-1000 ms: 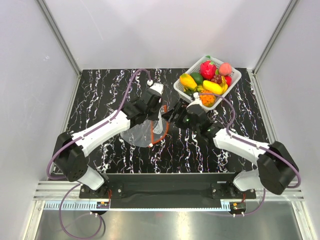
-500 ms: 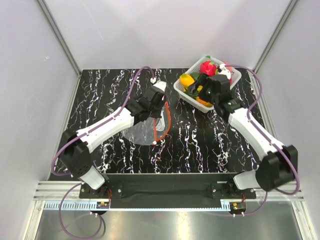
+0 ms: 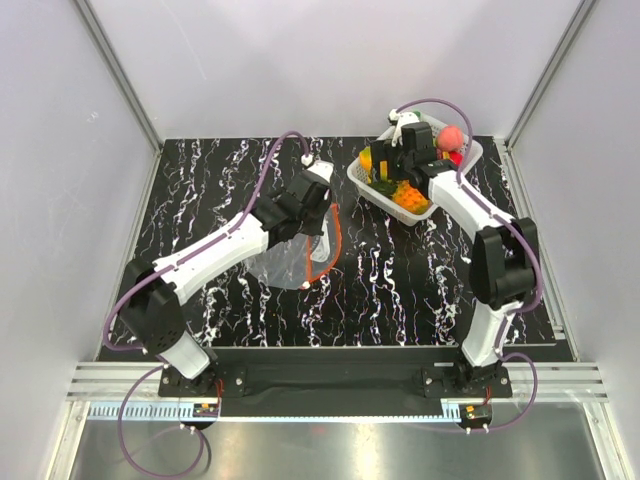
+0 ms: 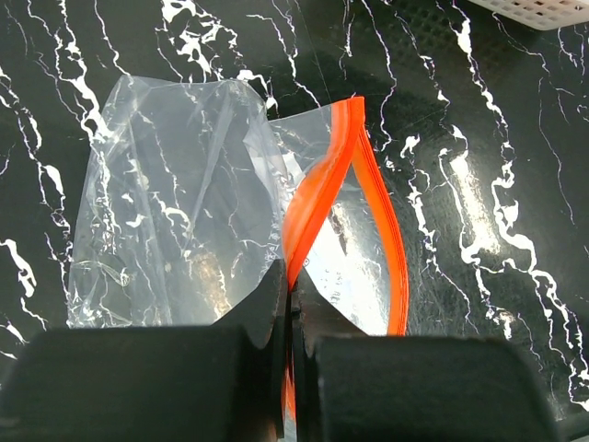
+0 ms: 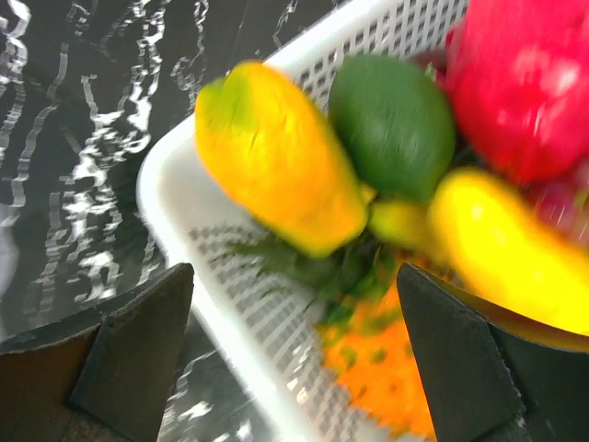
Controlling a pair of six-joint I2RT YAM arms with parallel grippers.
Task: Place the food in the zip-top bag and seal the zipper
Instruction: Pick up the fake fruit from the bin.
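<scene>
The clear zip-top bag [image 3: 290,262] lies on the black marbled table, its mouth facing right. My left gripper [image 3: 322,214] is shut on one lip of the red-orange zipper [image 4: 317,198] and holds the mouth of the bag [image 4: 175,212] apart; the left gripper [image 4: 293,290] shows no gap. The food sits in the white basket [image 3: 357,180]: a yellow-orange fruit [image 5: 276,157], a green one [image 5: 391,124], a red one [image 5: 529,83], a yellow one [image 5: 502,249] and an orange one [image 5: 386,368]. My right gripper [image 5: 294,313] hovers open over the basket's left part, holding nothing.
The white slotted basket [image 5: 175,230] stands at the back right of the table, near the right wall. A pink fruit [image 3: 451,136] lies at its far side. White enclosure walls ring the table.
My right arm has swung from the bag's mouth back over the basket, and its jaws have spread wider. The left gripper keeps its hold on the zipper lip.
</scene>
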